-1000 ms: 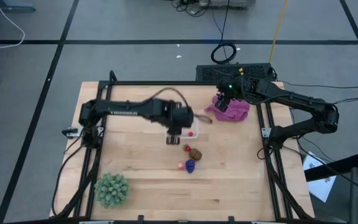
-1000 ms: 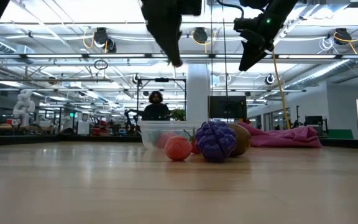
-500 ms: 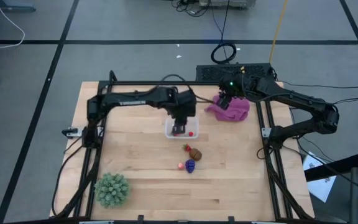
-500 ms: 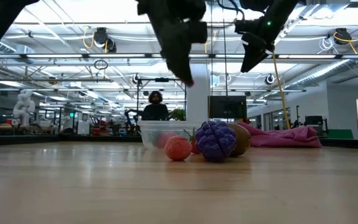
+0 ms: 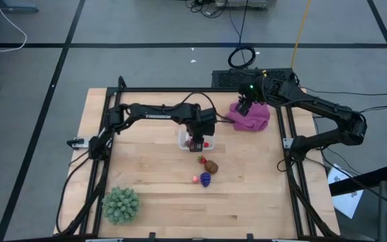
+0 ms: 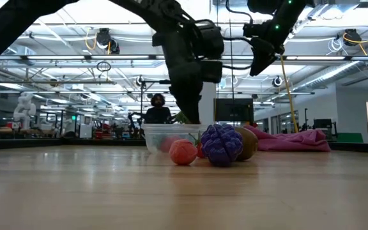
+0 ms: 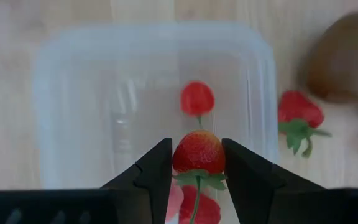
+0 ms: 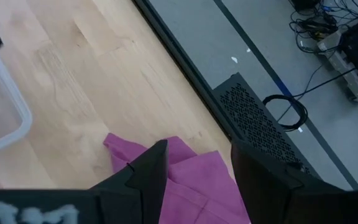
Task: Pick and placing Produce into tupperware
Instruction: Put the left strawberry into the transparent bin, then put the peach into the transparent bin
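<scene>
A: What does my left gripper (image 7: 196,163) hold?

B: I see it clamped on a strawberry (image 7: 197,151) over the tupperware (image 5: 185,140), centre of the high view; another strawberry (image 7: 197,98) lies inside.

A: And the right gripper (image 8: 194,163)?

B: Jaws parted, empty, above the magenta cloth (image 5: 250,117), upper right. I see white lettering on the gripper.

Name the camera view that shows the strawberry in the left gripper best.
The left wrist view: the strawberry sits pinched in the left gripper, over the tupperware. In the high view the arm covers it; in the low view it cannot be made out; the right wrist view misses it.
</scene>
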Action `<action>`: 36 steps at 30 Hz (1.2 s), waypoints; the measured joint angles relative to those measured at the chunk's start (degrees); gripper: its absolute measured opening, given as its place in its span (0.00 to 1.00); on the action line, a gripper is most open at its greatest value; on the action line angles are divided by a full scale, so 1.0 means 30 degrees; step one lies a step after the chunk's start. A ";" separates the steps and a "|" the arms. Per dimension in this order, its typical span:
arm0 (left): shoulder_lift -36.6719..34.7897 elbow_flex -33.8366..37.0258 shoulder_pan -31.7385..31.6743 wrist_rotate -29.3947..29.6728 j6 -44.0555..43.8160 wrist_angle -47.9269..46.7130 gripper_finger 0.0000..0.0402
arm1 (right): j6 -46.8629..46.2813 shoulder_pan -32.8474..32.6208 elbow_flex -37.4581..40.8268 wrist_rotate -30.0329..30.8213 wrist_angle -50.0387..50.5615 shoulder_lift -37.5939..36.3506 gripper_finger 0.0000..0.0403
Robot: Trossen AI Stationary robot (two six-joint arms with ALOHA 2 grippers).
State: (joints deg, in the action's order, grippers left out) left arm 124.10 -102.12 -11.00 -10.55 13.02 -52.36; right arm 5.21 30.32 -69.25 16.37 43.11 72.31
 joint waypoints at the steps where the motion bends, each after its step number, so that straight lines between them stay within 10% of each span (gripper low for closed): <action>1: 0.0137 0.0042 0.0000 0.0000 0.0000 -0.0085 0.35 | 0.0000 0.0017 0.0000 0.0013 -0.0008 0.0000 0.42; 25: 0.0732 0.0012 -0.0109 0.0103 -0.0073 0.0416 0.47 | 0.0160 0.0883 0.0000 0.0006 -0.0728 0.0000 0.42; 36: -0.1996 -0.0906 -0.0546 0.3621 0.0583 -0.1762 0.50 | 0.0005 0.0897 0.0000 0.0005 -0.0721 0.0000 0.42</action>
State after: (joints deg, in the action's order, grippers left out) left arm 118.12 -104.84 -12.64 0.32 14.76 -57.65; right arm 5.23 33.01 -69.25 16.38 40.95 72.31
